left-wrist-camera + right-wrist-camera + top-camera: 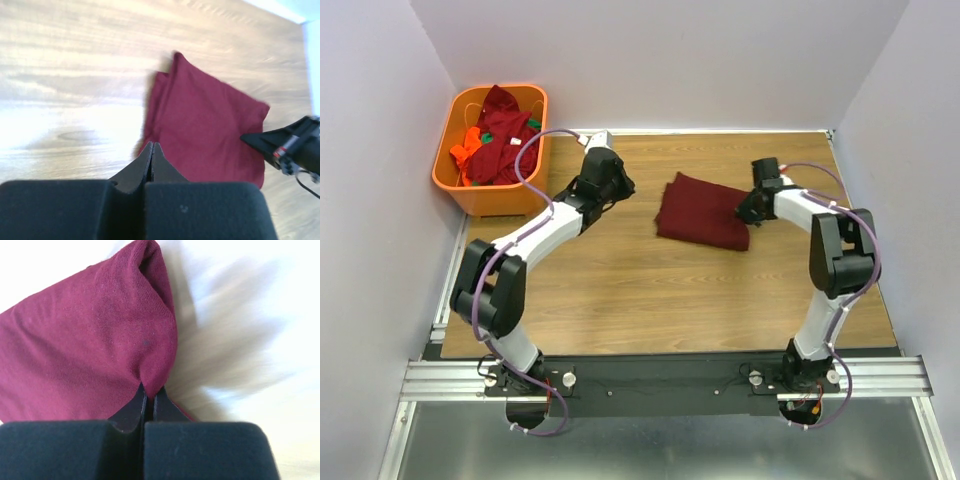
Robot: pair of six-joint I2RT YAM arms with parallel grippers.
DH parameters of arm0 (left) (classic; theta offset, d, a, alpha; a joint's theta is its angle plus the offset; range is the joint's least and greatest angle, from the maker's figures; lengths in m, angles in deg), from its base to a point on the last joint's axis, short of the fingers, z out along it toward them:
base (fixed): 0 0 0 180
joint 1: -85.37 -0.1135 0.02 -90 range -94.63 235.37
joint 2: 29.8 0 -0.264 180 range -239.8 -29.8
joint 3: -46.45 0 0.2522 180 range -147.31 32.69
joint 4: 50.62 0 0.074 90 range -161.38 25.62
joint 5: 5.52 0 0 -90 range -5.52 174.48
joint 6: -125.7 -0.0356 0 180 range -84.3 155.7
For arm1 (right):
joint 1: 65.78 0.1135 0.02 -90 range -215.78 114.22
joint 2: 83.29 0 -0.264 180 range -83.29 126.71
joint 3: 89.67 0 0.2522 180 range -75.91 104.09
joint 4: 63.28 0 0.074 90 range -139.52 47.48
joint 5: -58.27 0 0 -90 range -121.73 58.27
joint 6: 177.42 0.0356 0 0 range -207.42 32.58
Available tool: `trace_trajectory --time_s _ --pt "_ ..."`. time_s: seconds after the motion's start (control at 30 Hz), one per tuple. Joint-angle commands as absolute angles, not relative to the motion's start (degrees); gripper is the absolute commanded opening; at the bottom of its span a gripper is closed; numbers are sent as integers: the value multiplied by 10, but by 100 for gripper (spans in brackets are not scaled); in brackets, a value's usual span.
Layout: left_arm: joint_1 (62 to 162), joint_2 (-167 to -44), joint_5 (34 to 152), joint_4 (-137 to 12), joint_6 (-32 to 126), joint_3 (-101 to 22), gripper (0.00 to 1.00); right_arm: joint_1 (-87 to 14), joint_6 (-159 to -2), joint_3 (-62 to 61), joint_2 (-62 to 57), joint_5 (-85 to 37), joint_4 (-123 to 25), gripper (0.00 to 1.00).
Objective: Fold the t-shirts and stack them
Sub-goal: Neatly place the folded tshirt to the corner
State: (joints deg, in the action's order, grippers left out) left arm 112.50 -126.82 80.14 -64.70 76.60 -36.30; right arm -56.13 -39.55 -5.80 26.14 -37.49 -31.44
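A folded dark maroon t-shirt (703,211) lies on the wooden table right of centre; it also shows in the left wrist view as a folded t-shirt (205,130). My right gripper (748,210) is shut on the t-shirt's right edge; in the right wrist view the maroon t-shirt (90,345) is pinched and puckered between the right gripper (149,390) tips. My left gripper (620,185) hangs to the left of the shirt, apart from it; in its own view the left gripper (152,146) is shut with nothing in it. More t-shirts (498,140), maroon with orange and green, are piled in the basket.
An orange plastic basket (470,190) stands at the table's back left corner, against the left wall. White walls close in the table on the left, back and right. The right arm's black end (285,145) shows at the shirt's right edge in the left wrist view.
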Motion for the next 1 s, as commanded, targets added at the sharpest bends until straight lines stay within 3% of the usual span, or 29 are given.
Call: trace_trajectory --time_s 0.0,0.67,0.97 --pt "1126 -1227 794 -663 746 -366 0 -629 -336 -88 232 -441 -244 1" --pt "1129 -1094 838 -660 727 -279 0 -989 -310 -230 74 -532 -57 1" --pt "1131 -1088 842 -654 731 -268 0 -1046 -310 -278 -7 -535 -29 0"
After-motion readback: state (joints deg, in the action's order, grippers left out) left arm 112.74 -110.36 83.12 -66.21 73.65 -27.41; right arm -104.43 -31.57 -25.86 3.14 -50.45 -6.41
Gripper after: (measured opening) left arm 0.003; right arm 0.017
